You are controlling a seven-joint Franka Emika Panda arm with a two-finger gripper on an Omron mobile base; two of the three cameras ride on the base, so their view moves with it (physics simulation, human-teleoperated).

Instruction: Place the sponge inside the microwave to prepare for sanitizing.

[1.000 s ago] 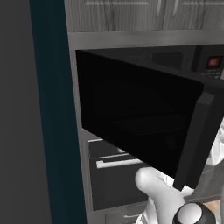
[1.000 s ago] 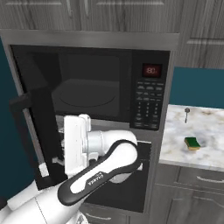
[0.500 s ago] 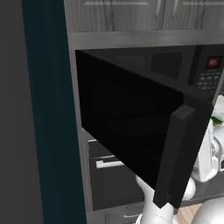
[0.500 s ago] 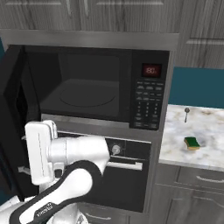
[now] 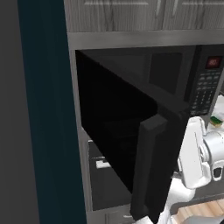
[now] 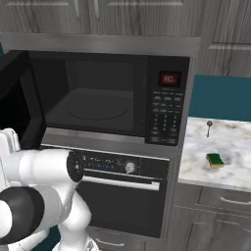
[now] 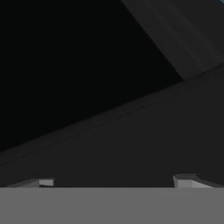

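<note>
The microwave (image 6: 103,98) stands wide open, its turntable (image 6: 98,109) bare. The sponge (image 6: 214,160) lies near the front edge of the desk (image 6: 235,147), well apart from the arm. The hand (image 7: 113,183) sits close against the dark door (image 5: 144,144), fingers spread, grasping nothing. Swinging away carelessly could knock the door partly shut.

Red digits on the microwave (image 6: 108,98) display (image 6: 169,78), too blurred to read, keypad (image 6: 163,116) markings too small to make out, faint lettering on the oven (image 6: 122,196) panel, illegible
</note>
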